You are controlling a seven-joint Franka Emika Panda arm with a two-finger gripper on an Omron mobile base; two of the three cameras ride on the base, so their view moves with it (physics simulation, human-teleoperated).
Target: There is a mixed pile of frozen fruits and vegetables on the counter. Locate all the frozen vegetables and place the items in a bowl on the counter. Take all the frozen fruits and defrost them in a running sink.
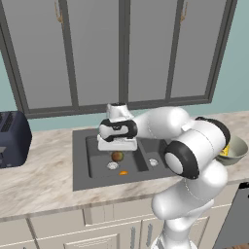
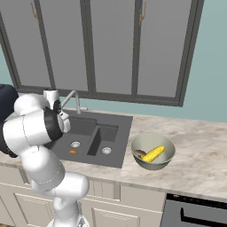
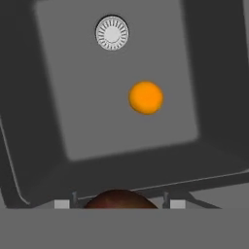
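Operator: Over the sink, what pose does the arm hold?

Technician: Elbow bent, hand pointing down above the large basin. The gripper grasps the dark brown round fruit. The orange ball lies on the basin floor; corn cob rests in the bowl.

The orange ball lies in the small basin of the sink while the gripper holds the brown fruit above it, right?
Not quite: the hand view shows the orange ball in the sink's large basin. The gripper does hold the brown fruit above it.
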